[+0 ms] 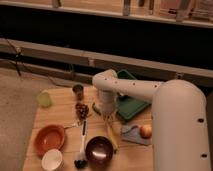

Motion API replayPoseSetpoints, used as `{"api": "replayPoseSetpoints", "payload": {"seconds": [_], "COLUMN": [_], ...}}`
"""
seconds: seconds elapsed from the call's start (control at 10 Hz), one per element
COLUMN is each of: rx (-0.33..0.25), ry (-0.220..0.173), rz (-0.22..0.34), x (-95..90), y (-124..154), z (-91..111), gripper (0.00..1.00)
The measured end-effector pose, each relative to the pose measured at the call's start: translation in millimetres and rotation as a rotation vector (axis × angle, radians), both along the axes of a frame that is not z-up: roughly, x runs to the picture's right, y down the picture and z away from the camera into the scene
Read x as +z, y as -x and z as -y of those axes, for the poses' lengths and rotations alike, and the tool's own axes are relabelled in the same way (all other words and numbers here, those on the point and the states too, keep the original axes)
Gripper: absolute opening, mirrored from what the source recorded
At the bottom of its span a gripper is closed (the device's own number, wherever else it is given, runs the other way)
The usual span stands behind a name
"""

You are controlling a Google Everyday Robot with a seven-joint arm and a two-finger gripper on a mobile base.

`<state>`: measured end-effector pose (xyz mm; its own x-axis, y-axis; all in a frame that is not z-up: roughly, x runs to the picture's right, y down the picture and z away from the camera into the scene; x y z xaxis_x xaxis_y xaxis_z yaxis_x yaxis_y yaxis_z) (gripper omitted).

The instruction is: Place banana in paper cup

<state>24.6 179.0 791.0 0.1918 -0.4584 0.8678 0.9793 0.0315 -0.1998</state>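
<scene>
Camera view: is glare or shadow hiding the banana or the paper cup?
Camera view: dim, warm light overall; a bright glint sits in the dark bowl; the gripper, shut on the banana at its upper end, looks darker under the arm; the paper cup at front left is plainly lit, without glare.

The gripper [107, 116], just behind the dark bowl [98, 150] and slightly right, is covering the banana [113, 137] at its far end (fingers clamped around it). Farther behind the bowl, the arm [135, 90] is hiding part of the green tray [131, 106]; right of the bowl, its bulky link is running off the bottom edge.
</scene>
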Motion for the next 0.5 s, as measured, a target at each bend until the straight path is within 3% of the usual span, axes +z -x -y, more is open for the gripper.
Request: {"api": "replayPoseSetpoints", "payload": {"seconds": [0.2, 0.5], "rx": [-0.030, -0.077], "ry": [-0.074, -0.154], "rz": [0.020, 0.057], "x": [-19.0, -37.4], "y": [33.0, 73.5], "z": [33.3, 53.6], "gripper": [0.00, 0.00]}}
